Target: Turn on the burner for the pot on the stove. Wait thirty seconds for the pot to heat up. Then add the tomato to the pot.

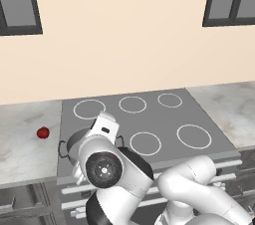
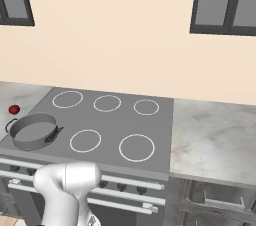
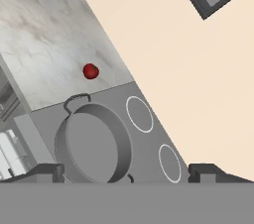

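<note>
The grey pot (image 2: 34, 130) stands empty on the front left burner of the stove (image 2: 112, 120), its two loop handles showing. In the left base view my arm covers part of the pot (image 1: 73, 141). The small red tomato (image 1: 43, 132) lies on the marble counter left of the stove (image 1: 149, 117), a short way from the pot. My gripper (image 3: 126, 172) hangs open over the stove's front left, its two dark fingertips (image 3: 47, 171) wide apart with nothing between them. Below it lies the pot (image 3: 92, 143), and the tomato (image 3: 90, 71) is beyond that.
Marble counters flank the stove on the left (image 1: 20, 144) and on the right (image 2: 215, 135). A row of dark knobs (image 2: 122, 186) and pale bar handles run along the stove front. Dark wall cabinets (image 2: 225, 2) and a range hood hang above, against a beige wall.
</note>
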### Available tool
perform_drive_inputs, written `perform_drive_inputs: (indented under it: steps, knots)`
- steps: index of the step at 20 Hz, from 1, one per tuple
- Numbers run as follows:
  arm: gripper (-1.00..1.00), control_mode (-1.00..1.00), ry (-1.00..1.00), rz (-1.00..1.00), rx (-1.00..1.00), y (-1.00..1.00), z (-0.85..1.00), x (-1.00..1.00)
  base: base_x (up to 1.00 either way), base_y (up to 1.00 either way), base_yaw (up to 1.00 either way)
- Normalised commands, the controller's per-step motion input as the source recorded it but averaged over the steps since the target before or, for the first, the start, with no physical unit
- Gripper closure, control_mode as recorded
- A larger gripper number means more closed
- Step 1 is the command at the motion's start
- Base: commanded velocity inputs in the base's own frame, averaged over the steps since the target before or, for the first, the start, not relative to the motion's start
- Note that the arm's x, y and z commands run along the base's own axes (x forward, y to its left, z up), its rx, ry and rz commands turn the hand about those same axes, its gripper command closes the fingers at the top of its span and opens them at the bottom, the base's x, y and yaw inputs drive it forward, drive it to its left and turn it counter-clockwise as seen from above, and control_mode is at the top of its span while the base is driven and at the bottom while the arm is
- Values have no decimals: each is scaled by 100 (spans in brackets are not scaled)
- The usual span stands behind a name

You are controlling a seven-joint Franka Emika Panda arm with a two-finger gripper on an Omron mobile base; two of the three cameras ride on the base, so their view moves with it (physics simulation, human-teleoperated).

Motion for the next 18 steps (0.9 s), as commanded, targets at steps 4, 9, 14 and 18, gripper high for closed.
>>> perform_drive_inputs:
  steps: [4,9,14,18]
  knots:
    - [-100,-100,0,0,0,0,0,0,0,0,0]
    - [-100,-100,0,0,0,0,0,0,0,0,0]
    - [-100,-100,0,0,0,0,0,0,0,0,0]
    - [-100,-100,0,0,0,0,0,0,0,0,0]
